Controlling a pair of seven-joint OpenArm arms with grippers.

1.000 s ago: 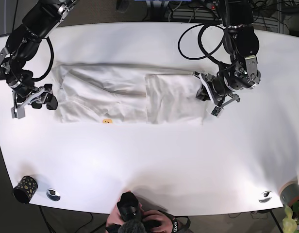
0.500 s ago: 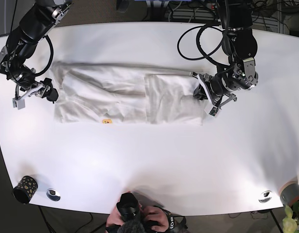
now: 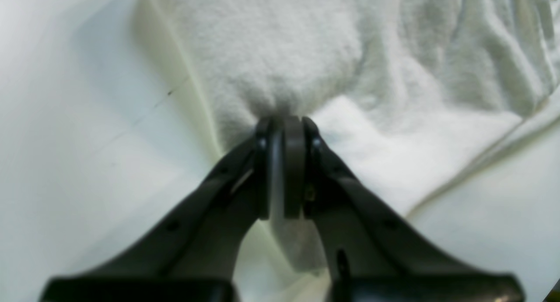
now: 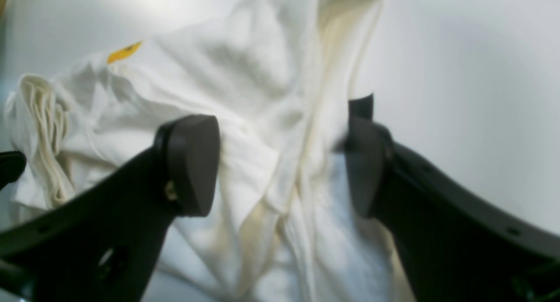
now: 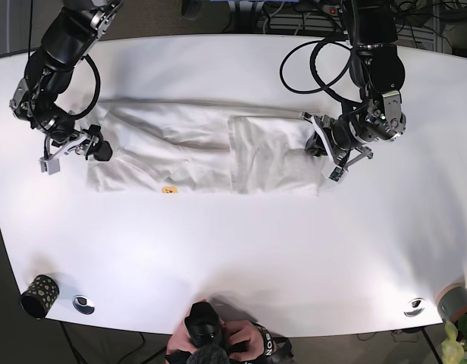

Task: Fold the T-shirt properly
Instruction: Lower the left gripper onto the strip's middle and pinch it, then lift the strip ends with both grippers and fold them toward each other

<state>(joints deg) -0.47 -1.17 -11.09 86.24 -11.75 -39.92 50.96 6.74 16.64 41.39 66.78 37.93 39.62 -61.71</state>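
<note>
While our left gripper pinches the T-shirt at its 3 o'clock edge, our right gripper gapes around the 9 o'clock end, risking uneven stretching.

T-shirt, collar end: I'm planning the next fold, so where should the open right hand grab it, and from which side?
Take the T-shirt by its bunched outer edge, which already sits between the open right hand. Come in from the bare table side; the layers stack there, so one pinch probably catches them all.
</note>
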